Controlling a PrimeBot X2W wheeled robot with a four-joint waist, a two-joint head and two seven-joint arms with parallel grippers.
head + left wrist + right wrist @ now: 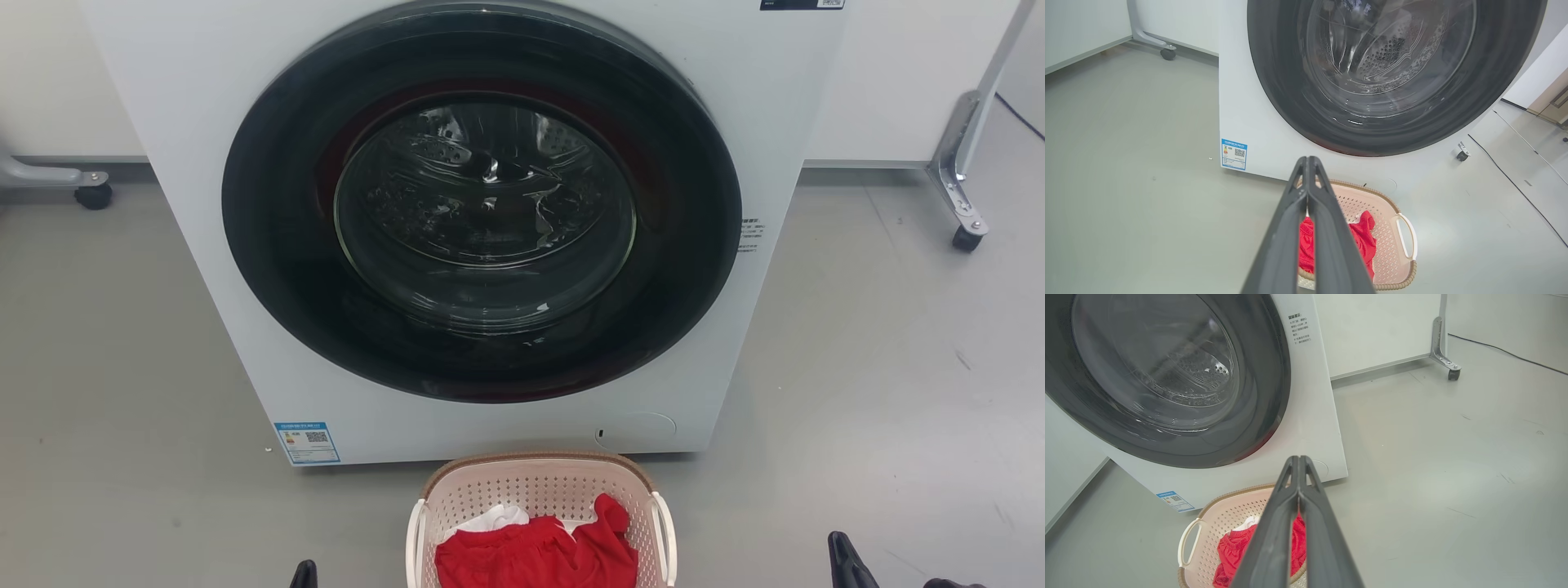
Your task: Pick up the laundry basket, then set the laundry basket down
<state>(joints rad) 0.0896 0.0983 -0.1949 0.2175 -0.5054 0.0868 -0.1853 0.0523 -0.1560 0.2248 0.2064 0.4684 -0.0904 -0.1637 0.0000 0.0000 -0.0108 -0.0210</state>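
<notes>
Basket [539, 490] sits on floor [122, 367] just before washer [245, 367], red & white clothes [539, 555] inside; left claw [1309, 160] & right claw [1299, 459] both pinched together, empty; fits pre-lift or post-set-down alike; if lifting, take both handles [416, 531] evenly.

- The washing machine [490, 425] carries a blue-edged sticker [308, 442] at the lower left corner of its front. The sticker has a QR code and rows of small print, too fine to read.
- Right of the door is a short block of printed lines [751, 235] in Chinese characters, too small to make out.
- At the top right edge is a dark label [802, 4], cut off and unreadable.
</notes>
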